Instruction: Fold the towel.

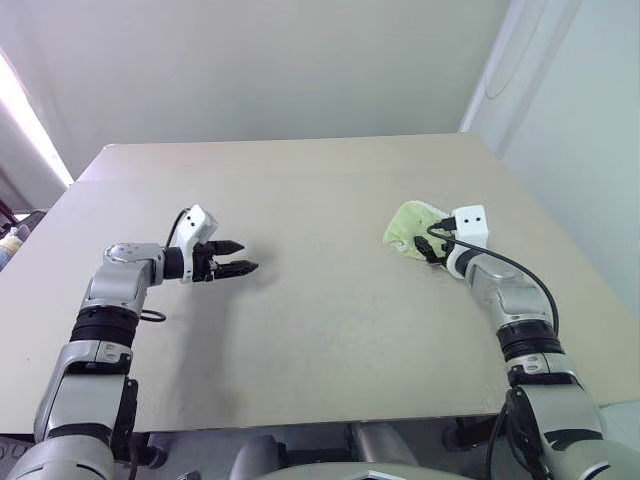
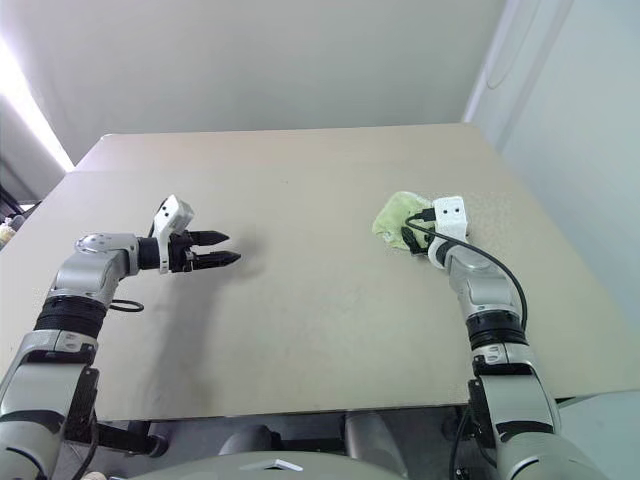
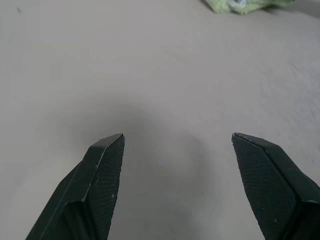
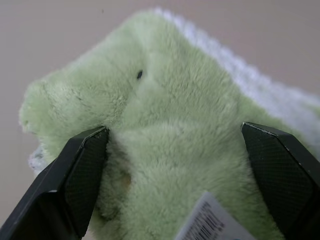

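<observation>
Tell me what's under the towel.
The towel lies bunched on the bare table, with the open right gripper around it. Its label shows on top. Anything beneath the heap is covered.

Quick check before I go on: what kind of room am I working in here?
Probably a bare test room or lab rather than a home: a large plain beige table holding a crumpled green towel, with blank pale walls behind it.
</observation>
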Controlling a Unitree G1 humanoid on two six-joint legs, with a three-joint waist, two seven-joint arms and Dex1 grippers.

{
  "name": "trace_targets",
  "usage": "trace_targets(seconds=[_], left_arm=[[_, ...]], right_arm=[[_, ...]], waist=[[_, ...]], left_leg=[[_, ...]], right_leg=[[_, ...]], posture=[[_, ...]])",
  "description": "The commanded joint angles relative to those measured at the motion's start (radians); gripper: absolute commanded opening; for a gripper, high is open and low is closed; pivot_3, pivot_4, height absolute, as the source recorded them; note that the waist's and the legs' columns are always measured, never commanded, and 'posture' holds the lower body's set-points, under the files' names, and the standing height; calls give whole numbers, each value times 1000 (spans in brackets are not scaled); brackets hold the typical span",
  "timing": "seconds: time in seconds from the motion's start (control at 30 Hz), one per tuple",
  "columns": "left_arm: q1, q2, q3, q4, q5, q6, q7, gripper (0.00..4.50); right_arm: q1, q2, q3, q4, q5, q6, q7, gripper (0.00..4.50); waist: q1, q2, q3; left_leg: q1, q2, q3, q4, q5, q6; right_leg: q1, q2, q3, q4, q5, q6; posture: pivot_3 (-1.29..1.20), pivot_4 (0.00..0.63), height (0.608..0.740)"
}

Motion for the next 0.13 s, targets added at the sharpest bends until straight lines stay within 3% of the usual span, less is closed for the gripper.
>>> trace_targets(seconds=[0.03, 0.13], left_arm=[[-20, 11, 26, 15, -13, -25, 1, 3630], [-5, 14, 22, 10, -13, -30, -4, 3630]], right_arm=[[29, -63, -84, -279, 97, 80, 92, 4451], [102, -107, -141, -520, 257, 234, 192, 4451]], waist=[[1, 0, 0], [1, 0, 0]], left_leg=[[0, 0, 0, 0, 0, 0], [-1, 0, -1, -1, 0, 0]], right_leg=[[0, 0, 0, 0, 0, 0], [-1, 0, 0, 0, 1, 3]], posture=[[0, 0, 712], [0, 0, 712]])
